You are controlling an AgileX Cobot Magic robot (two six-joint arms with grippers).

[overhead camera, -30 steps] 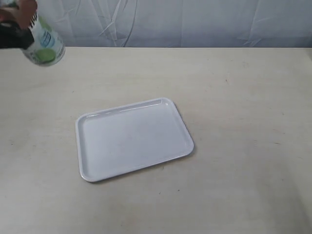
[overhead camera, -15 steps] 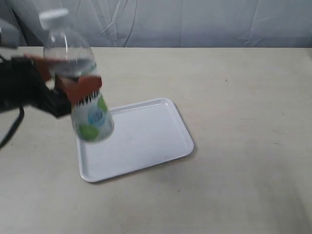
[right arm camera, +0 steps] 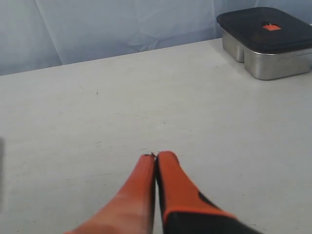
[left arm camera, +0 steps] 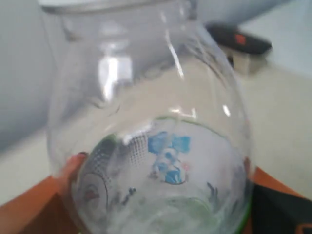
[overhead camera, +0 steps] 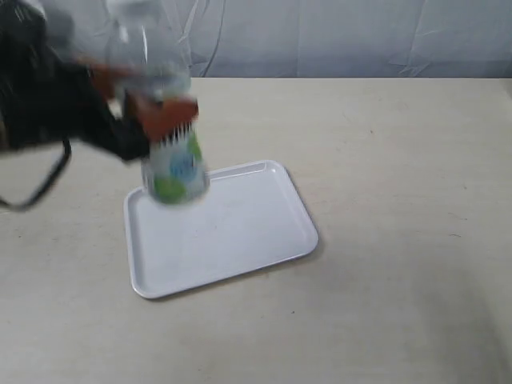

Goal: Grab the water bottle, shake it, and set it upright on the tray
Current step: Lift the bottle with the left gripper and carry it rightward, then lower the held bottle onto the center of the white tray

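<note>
Well, over on the left the left gripper [overhead camera: 152,100] is clamped around the water bottle [overhead camera: 178,168], its orange fingers [overhead camera: 170,114] pressing the clear body just above the label while the black arm reaches in from the left edge. The bottle is roughly upright, its white cap at the top and its white-green label at the bottom, and the whole thing is smeared with motion blur. Its base hangs over the far left corner of the tray [overhead camera: 240,232], right at the rim; it is held well above the tray, not touching it. The tray itself lies flat on the pale table [overhead camera: 400,200], white and rectangular with rounded corners, turned a little askew to the table's edge, and nothing else shows on it. A wrinkled light cloth backdrop [overhead camera: 336,36] hangs behind the table. Seen from the left wrist, the bottle [left arm camera: 156,146] fills almost everything: the rounded clear shoulder, blue marks and a green band of the label showing through the plastic, and an orange finger [left arm camera: 24,219] snug against each side. Off behind it a box with a dark lid [left arm camera: 239,40] sits on the table. The right gripper [right arm camera: 156,158] is clenched with its two orange fingers pressed together and nothing between them, poised above bare tabletop, well apart from a metal container with a dark lid [right arm camera: 265,41] near the backdrop.
</note>
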